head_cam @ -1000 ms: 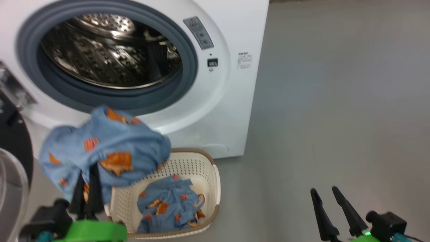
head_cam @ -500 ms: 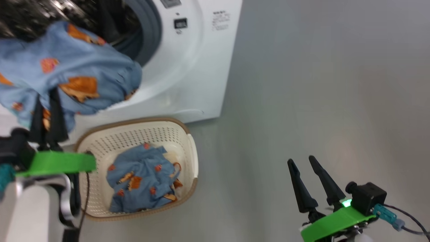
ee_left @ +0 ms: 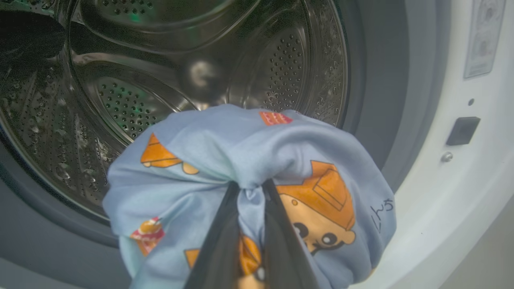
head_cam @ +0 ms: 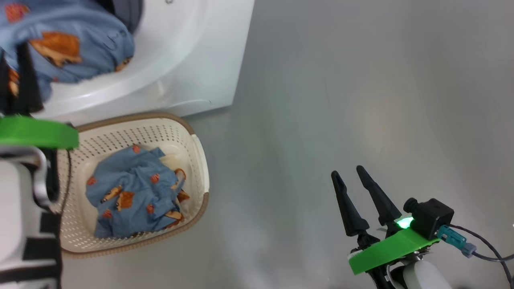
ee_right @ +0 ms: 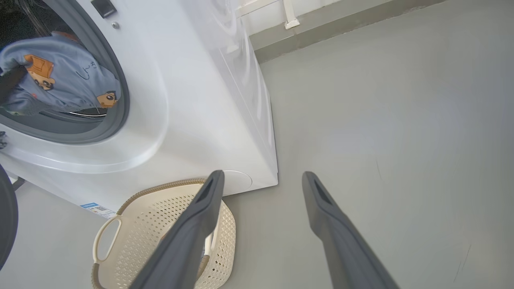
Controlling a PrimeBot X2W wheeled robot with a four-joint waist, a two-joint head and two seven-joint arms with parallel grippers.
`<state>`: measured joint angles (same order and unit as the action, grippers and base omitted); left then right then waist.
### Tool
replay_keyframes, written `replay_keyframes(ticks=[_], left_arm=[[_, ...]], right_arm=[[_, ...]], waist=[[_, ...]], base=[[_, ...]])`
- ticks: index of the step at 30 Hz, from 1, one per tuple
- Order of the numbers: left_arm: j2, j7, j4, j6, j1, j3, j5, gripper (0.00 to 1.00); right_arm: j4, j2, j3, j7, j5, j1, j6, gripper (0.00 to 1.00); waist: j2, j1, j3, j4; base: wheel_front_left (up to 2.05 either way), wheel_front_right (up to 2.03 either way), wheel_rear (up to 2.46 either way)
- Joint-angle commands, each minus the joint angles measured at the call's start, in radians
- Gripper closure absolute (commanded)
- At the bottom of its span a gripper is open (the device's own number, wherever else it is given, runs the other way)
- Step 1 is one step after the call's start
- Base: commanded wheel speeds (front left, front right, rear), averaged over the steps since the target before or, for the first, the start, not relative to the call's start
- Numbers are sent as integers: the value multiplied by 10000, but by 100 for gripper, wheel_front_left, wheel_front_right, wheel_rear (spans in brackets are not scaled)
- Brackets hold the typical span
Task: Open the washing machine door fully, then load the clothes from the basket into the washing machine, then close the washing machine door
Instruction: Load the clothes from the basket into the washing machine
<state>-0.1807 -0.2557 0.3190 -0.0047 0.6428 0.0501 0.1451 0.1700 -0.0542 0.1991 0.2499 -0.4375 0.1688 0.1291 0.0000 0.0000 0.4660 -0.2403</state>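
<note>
Left fingers (ee_left: pixel 234 196) bring a blue cloth (ee_left: pixel 249 152) to the mouth of the washing machine (ee_right: pixel 192 100).

In the middle bottom of the left wrist view the left fingers are pinched tight on the blue cloth. It hangs in a lump right in front of the shiny drum (ee_left: pixel 180 60), not inside yet. The right fingers (ee_right: pixel 207 204) are wide apart and hold nothing, low at the right of the head view. This looks like the loading step. Next, the cloth should go deeper into the drum before the fingers let go, or it may slip out over the rim. A second cloth (head_cam: pixel 128 196) lies in the basket (head_cam: pixel 198 160), lower left of the head view, just beside the washing machine. The dark curve at the lower left of the right wrist view is likely the open door (ee_right: pixel 7 216). The floor (head_cam: pixel 361 80) is smooth and grey, with a pale wall (ee_right: pixel 321 12) at the top.
</note>
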Motion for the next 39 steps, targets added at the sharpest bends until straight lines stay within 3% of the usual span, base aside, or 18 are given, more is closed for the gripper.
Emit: replay_keyframes(ticks=[1, 31, 39], left_arm=[[-570, -61, 82, 12, 693, 343, -164, 100], [-2073, -61, 3434, 445, 5525, 88, -1154, 100], [-2144, -61, 3972, 430, 6473, -238, -1301, 100]], right_arm=[[-210, 37, 345, 118, -113, 157, 16, 0], [-172, 39, 750, 118, -35, 476, 16, 0], [-195, 39, 748, 118, 93, 434, 16, 0]], waist=[[0, 0, 547, -303], [0, 0, 2156, -542], [0, 0, 2522, -541]], base=[[0, 0, 0], [0, 0, 0], [0, 0, 0]])
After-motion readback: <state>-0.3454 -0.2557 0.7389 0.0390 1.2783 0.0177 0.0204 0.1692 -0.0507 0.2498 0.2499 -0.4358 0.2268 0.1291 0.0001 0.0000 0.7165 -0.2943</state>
